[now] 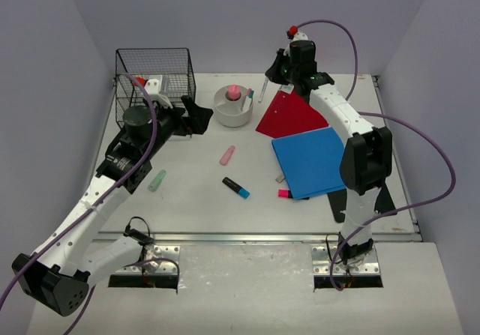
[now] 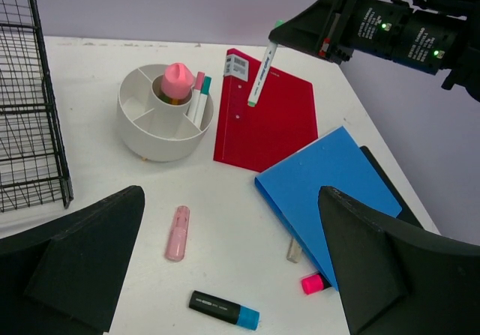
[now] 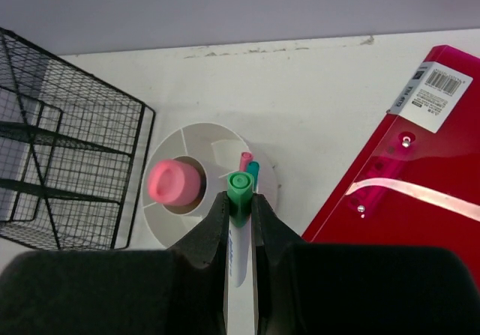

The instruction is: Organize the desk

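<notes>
right end effector [image 3: 238, 200] clenched on a white marker [image 3: 239, 183] w/ green cap, held tip down above the surface [image 1: 195, 211], btwn the round caddy [image 1: 232, 114] and the red folder [image 1: 289, 118] in the top view. left end effector [image 2: 231, 200] released, jaws wide apart, nothing btwn them, hovering near the wire basket [image 1: 154, 69]. surface lies under both arms, lavender walls round it. blue folder [image 1: 307, 163] sits just beside the red one. pink highlighter [image 1: 227, 155], green highlighter [image 1: 157, 180] & black-blue highlighter [image 1: 235, 188] lie loose mid-surface.
</notes>
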You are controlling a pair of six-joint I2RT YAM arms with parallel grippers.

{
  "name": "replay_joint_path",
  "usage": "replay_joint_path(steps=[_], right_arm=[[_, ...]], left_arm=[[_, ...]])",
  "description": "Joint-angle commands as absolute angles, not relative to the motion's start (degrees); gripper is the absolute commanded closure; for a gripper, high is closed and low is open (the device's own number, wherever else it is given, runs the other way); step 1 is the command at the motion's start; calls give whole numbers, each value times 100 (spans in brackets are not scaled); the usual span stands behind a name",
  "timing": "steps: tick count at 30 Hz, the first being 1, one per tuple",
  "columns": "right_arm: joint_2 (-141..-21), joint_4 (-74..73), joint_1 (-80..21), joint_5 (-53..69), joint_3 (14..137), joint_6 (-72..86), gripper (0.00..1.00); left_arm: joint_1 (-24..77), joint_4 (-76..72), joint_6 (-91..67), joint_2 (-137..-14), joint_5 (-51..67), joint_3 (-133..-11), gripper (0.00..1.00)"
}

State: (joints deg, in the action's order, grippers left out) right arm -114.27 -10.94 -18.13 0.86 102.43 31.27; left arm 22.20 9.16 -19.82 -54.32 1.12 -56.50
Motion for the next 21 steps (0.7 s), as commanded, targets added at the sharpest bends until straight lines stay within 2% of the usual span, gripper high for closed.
replay_joint_path(steps=[1, 21], right_arm=[[-11598, -417, -1871, -394, 10264, 3103, 100], [-12426, 209, -2477, -1282, 10758, 2428, 100]], left_arm=[[2197, 591, -1942, -5462, 35, -5629, 0], [2074, 624, -1908, -5563, -71, -5274, 0]])
